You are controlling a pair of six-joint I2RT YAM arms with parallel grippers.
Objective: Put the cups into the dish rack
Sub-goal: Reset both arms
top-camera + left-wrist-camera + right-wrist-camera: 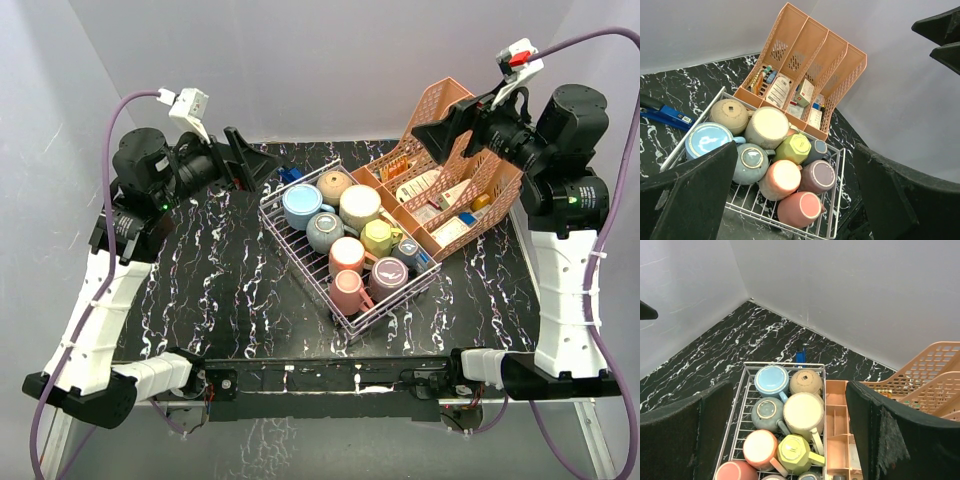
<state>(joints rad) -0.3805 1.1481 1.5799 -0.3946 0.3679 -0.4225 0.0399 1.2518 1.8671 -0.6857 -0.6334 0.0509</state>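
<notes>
Left gripper (262, 168) and right gripper (440, 132) both hang high over the far corners of the worktop (200, 290), jaws spread wide and holding nothing. The dish rack (300, 262) sits askew at the middle of the worktop, its far-right side against a salmon lattice organiser (440, 105). I count nine cups (325, 231) inside it and none on the black, white-veined slab, so loading looks finished. What is left, as I judge it, is a check: each mug seated on the wires, none propped on a neighbour's handle, arms kept high to avoid clipping anything. Glazed ceramic is slick and chips easily. The light blue cup (301, 206), cream cup (360, 206) and tan cup (334, 184) are rounded and the yellow cup (378, 237) is faceted. The pink cup (347, 254) and mauve cup (388, 277) are packed close on thin wire.
</notes>
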